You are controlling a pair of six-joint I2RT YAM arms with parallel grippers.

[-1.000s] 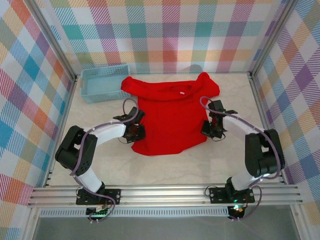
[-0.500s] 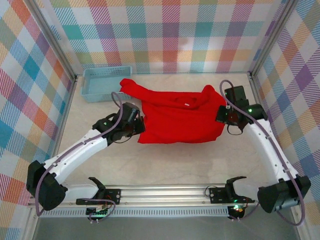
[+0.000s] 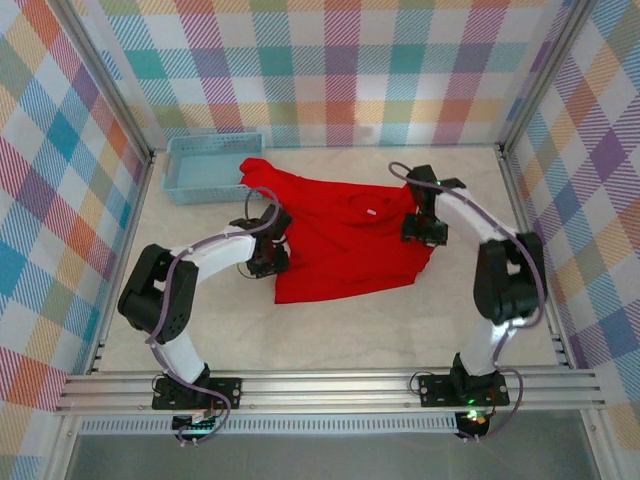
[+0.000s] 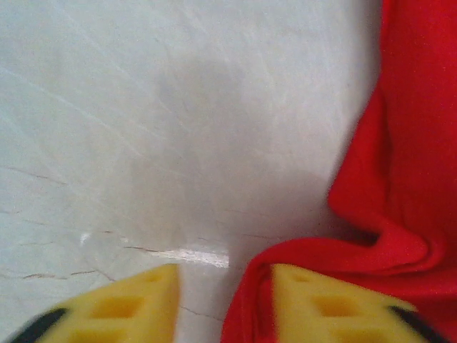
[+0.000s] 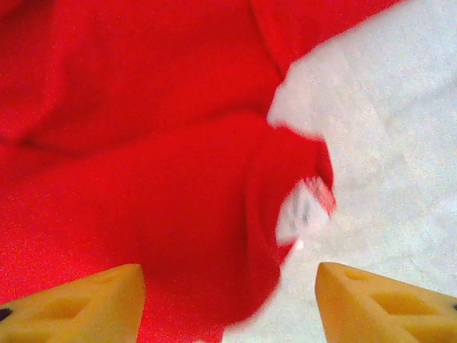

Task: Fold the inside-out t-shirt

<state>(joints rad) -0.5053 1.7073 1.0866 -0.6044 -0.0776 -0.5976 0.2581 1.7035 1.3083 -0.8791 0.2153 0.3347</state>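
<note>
Here the inside-out t-shirt [image 3: 345, 240], soft red cloth, lies rumpled on the bench [image 3: 330, 330], one corner beside the blue plastic basket [image 3: 205, 165]. The left tool [image 4: 225, 279] stands parted at its rolled edge; the right tool [image 5: 228, 275] gapes wide over creased folds.

The table [image 3: 330, 335] lies bare on the near side of the t-shirt [image 3: 345, 240]; the basket [image 3: 200, 193] blocks the far-left corner.

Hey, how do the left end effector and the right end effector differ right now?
The right end effector is open wider than the left end effector. The left end effector sits mostly over bare table at the edge of the t-shirt; the right end effector mostly over red cloth. Both are open, with yellow fingers.
</note>
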